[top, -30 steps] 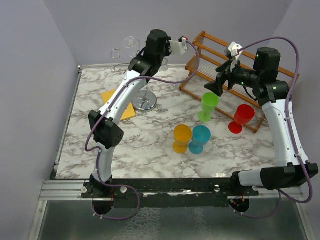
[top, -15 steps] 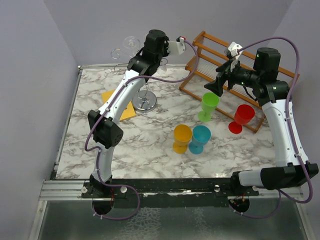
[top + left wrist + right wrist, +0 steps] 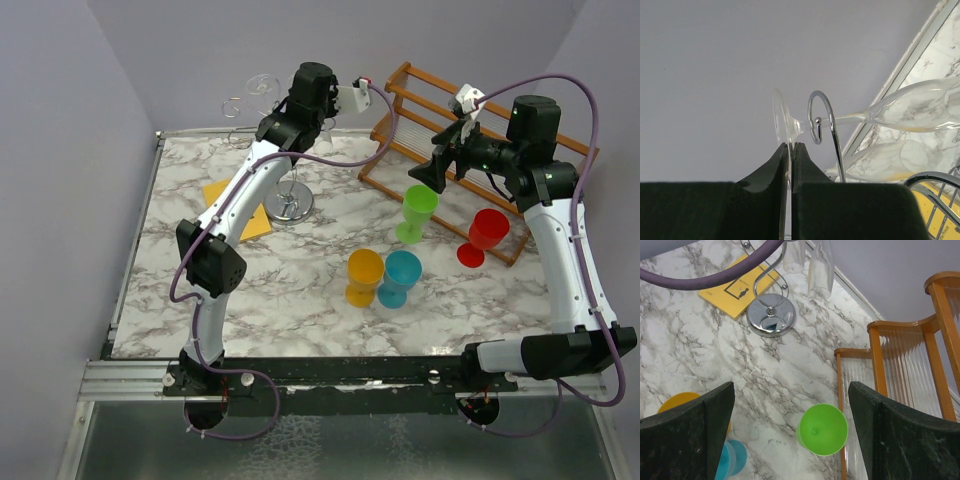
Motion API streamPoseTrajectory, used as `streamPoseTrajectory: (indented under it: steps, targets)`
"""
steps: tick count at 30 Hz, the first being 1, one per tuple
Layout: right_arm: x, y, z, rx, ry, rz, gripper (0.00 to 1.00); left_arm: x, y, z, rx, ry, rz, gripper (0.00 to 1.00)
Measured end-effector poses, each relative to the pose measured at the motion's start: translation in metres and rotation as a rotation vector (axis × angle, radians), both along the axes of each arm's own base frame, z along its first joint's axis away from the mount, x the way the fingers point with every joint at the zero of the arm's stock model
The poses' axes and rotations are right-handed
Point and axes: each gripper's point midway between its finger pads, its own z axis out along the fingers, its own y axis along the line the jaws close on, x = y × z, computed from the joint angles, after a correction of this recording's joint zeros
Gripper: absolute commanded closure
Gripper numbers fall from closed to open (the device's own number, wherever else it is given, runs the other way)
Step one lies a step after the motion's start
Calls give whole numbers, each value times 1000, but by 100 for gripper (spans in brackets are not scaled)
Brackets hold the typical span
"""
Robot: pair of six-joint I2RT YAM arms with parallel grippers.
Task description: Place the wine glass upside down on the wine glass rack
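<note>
The chrome wine glass rack stands at the back left, with its disc base (image 3: 289,204) on the table and its scroll arms (image 3: 240,105) up high. My left gripper (image 3: 285,100) is shut on the round foot (image 3: 781,122) of a clear wine glass. The glass hangs upside down, its stem through a scroll loop (image 3: 818,117) and its bowl (image 3: 920,107) toward the table. A second clear glass (image 3: 890,160) hangs beside it. My right gripper (image 3: 432,172) is open and empty, high above the green cup (image 3: 822,429).
A brown wooden slatted rack (image 3: 480,150) stands at the back right with a red cup (image 3: 487,232) by its front. Green (image 3: 418,208), orange (image 3: 364,275) and blue (image 3: 402,272) cups stand mid-table. A yellow card (image 3: 225,195) lies beside the chrome base.
The left wrist has shifted very slightly left at the rack's top. The right arm has not moved.
</note>
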Motion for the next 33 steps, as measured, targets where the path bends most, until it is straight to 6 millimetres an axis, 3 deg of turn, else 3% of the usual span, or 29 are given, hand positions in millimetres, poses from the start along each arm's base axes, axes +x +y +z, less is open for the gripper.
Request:
streamPoseTrajectory:
  steps: [33]
  targets:
    - [-2,0,2,0,-7,0,5,-7,4,-18,10,56,7,72]
